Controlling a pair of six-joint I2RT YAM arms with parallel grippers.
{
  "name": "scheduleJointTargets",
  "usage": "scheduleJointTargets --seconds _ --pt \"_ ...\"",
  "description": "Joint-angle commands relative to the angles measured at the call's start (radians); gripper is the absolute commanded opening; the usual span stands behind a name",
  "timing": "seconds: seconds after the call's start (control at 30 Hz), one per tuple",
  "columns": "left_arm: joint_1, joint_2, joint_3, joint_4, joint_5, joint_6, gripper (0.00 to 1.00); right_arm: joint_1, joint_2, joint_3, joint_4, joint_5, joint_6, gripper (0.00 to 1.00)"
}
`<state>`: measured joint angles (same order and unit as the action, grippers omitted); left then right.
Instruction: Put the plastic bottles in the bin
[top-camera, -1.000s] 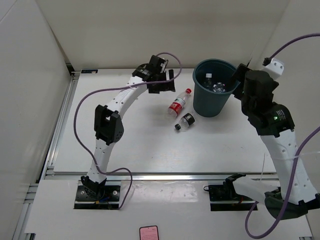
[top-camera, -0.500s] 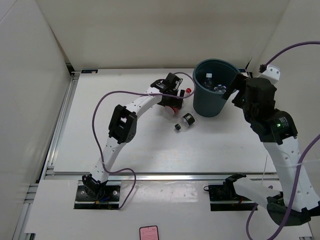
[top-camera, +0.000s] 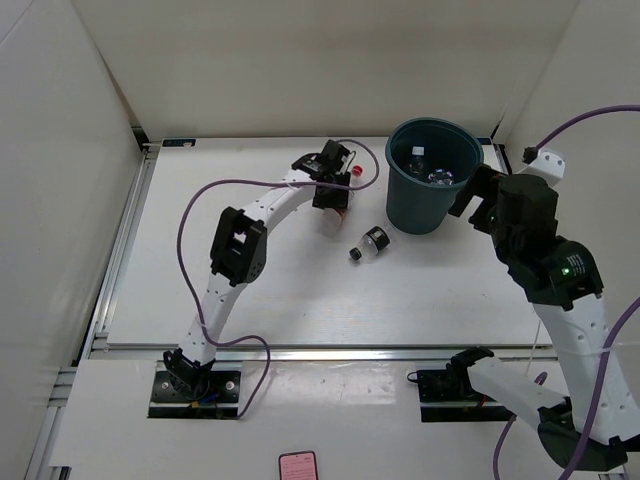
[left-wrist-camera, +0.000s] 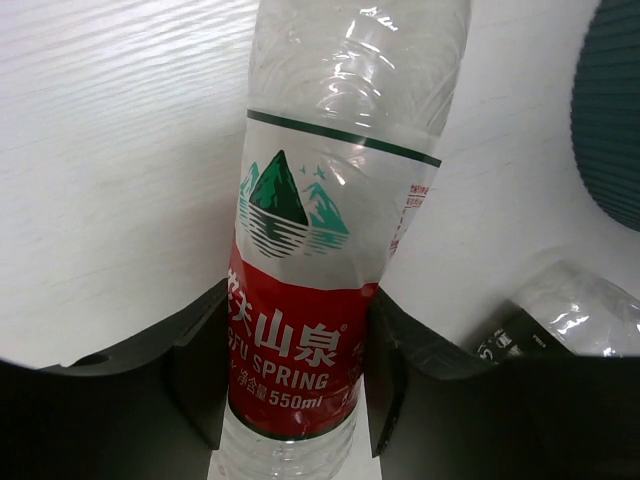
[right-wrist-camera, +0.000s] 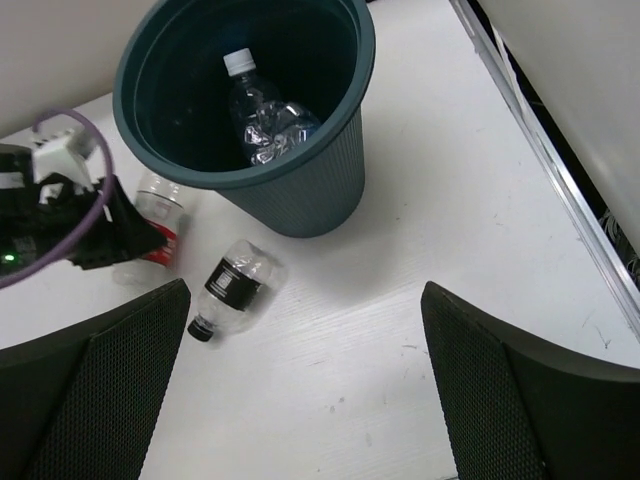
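Red-labelled bottle (left-wrist-camera: 300, 330): clear, lightly dented plastic, with a thin green band above a green mountain emblem and a red wrap with white lettering below; red cap in the overhead view. Lies low over the worktop (top-camera: 300, 290), just left of the bin (top-camera: 425, 208), cap end pointing toward the back wall. Sits clenched across the label in the left hand (top-camera: 333, 190), with black fingers (left-wrist-camera: 200, 370) pressed against both sides of the red wrap. Impossible to tell whether resting on the surface or raised just off it.

Dark-labelled bottle (right-wrist-camera: 236, 284): shorter, clear, with a black label and black cap. Lies on its side on the worktop, near the bin's base and near the gripped bottle, touching neither.

Bin: round, dark teal, with a rolled rim and a finely ribbed wall tapering toward the base. Stands upright at the back of the worktop, right of centre. Holds crumpled clear bottles (right-wrist-camera: 265, 120) at the bottom, one with a white cap.

Right hand (right-wrist-camera: 305, 330): released, fingers spread wide, grasping nothing. Hovers above the worktop beside the bin, on its near right side, looking down on its opening.
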<state>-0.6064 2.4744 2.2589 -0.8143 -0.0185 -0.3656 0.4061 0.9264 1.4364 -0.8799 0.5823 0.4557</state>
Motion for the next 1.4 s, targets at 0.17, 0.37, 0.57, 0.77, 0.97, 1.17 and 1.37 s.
scheduleJointTargets --seconds 0.17,0.37,0.57,0.77,0.97,1.17,1.37 --pt "0.016 -0.397 0.049 -0.037 -0.136 -0.073 0.44 0.003 -0.020 -0.036 0.018 -0.018 0.018 1.00" --pt "-0.055 -0.428 0.185 0.113 -0.095 -0.033 0.47 0.003 -0.070 -0.082 0.042 -0.001 -0.015 1.00" --pt "-0.091 -0.247 0.361 0.361 0.104 -0.068 0.49 0.003 -0.090 -0.058 0.042 0.045 -0.015 1.00" --pt "-0.135 -0.144 0.330 0.578 0.135 -0.136 0.61 0.003 -0.090 0.051 0.009 0.068 -0.058 1.00" --pt "-0.164 -0.095 0.321 0.619 0.149 -0.167 0.66 0.003 -0.123 0.056 -0.037 0.099 -0.069 1.00" --pt "-0.173 -0.235 0.159 0.619 0.140 -0.095 1.00 0.003 -0.146 0.035 -0.047 0.108 -0.060 1.00" --pt "-0.173 -0.548 -0.109 0.619 0.068 0.073 1.00 0.003 -0.135 -0.039 -0.021 0.117 -0.028 1.00"
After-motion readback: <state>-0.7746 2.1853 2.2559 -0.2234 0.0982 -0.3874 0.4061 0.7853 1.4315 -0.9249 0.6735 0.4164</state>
